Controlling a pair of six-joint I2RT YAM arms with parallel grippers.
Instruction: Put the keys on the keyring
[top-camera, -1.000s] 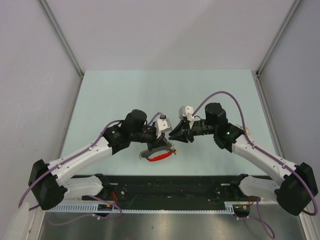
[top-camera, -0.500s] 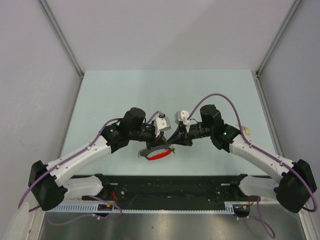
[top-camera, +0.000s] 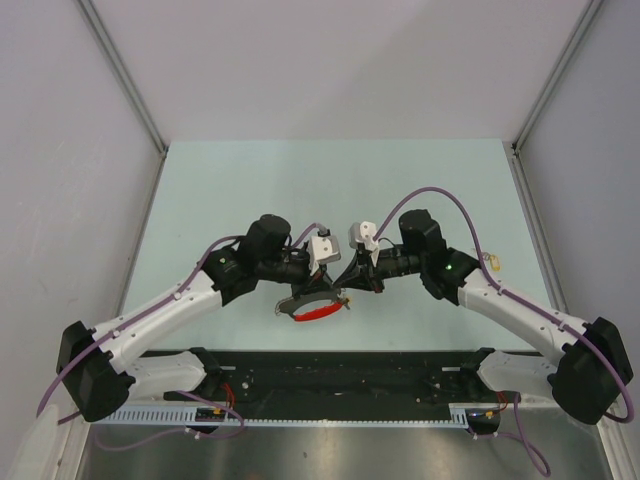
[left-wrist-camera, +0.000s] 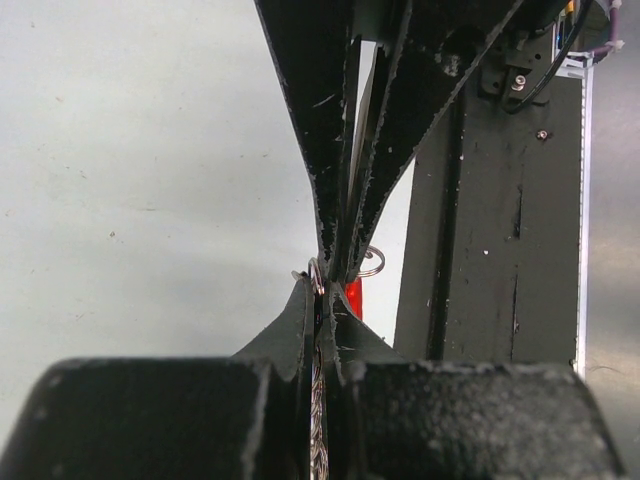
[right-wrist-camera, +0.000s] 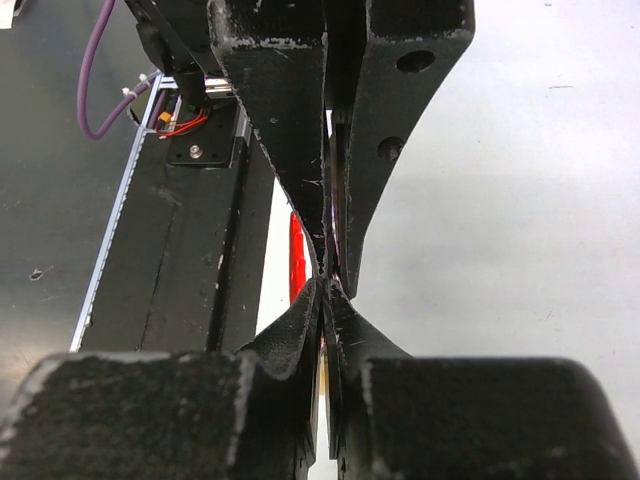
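We see left gripper clenched on the keyring, right gripper tip to tip at it, jaws pressed together, contents we cannot tell

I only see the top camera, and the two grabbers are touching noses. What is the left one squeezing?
Observer: The left wrist camera shows the left gripper shut on thin silver metal of the keyring.
Operator: Is the other grabber shut too?
Observer: The right wrist camera shows the right gripper with its tips pressed together; what they pinch is hidden.
Operator: Anything poking out?
Observer: Yes, a small silver loop beside the tips, in the left wrist camera.
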